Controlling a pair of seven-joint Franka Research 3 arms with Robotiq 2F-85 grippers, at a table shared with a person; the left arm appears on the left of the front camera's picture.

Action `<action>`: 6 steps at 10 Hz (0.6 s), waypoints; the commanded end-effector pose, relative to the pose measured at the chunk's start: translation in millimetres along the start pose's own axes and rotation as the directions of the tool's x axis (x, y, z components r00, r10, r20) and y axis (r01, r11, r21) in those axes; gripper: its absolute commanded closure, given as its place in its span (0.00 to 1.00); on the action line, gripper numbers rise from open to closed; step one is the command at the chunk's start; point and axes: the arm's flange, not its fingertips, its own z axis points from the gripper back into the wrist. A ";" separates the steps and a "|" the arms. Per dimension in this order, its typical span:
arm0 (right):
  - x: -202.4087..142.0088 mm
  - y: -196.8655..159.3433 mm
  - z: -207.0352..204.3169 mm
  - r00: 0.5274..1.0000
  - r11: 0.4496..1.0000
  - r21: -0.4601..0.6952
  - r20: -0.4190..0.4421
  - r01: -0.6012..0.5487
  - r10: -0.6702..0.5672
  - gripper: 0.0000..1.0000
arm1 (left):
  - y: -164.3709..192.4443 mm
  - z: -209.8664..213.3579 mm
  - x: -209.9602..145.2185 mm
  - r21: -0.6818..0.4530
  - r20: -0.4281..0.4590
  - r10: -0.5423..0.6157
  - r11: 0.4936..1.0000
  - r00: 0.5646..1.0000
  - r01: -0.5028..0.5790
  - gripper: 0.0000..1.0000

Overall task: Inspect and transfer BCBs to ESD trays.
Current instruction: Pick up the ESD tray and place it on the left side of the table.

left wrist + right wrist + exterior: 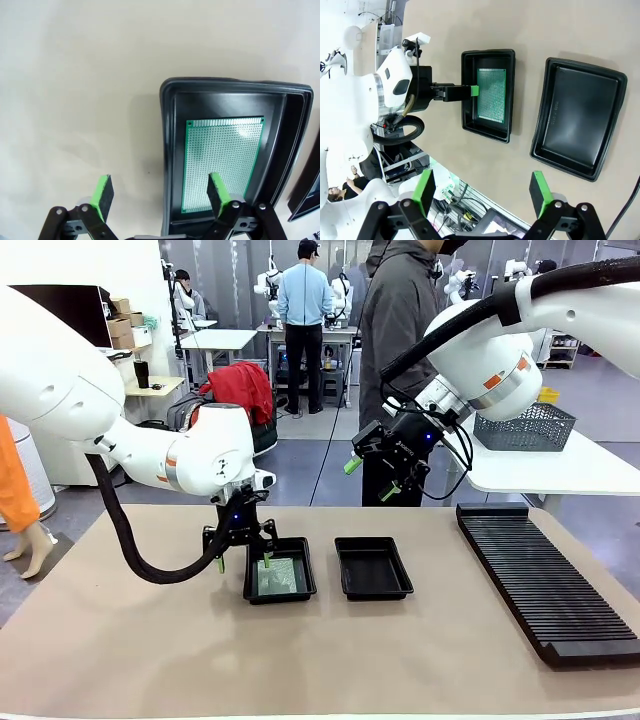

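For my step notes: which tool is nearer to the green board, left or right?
Left. The left tool hangs open low over the board, straddling its tray's rim. The right tool, also open, is raised high beyond the empty tray.

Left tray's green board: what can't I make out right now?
- Left wrist view: one of the left gripper's fingers covers part of the near edge of the thin green perforated board.
- Front view: its surface in the shallow black plastic tray looks washed out.
- Right wrist view: holes too small.
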 end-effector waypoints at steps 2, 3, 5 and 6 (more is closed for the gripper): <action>-0.1 1.1 -0.7 1.000 1.000 0.001 0.000 0.001 -0.001 0.00 | 2.5 2.1 -2.4 0.001 0.001 0.003 1.000 1.000 -0.003 0.00; -0.1 1.1 -0.7 1.000 1.000 0.001 0.000 0.001 -0.001 0.00 | 2.5 2.1 -2.4 0.001 0.001 0.003 1.000 1.000 -0.003 0.00; -0.1 1.1 -0.7 1.000 1.000 0.001 0.000 0.001 -0.001 0.00 | 2.5 2.1 -2.4 0.001 0.001 0.003 1.000 1.000 -0.003 0.00; -0.1 1.1 -0.7 1.000 1.000 0.001 0.000 0.001 -0.001 0.00 | 2.5 2.1 -2.4 0.001 0.001 0.003 1.000 1.000 -0.003 0.00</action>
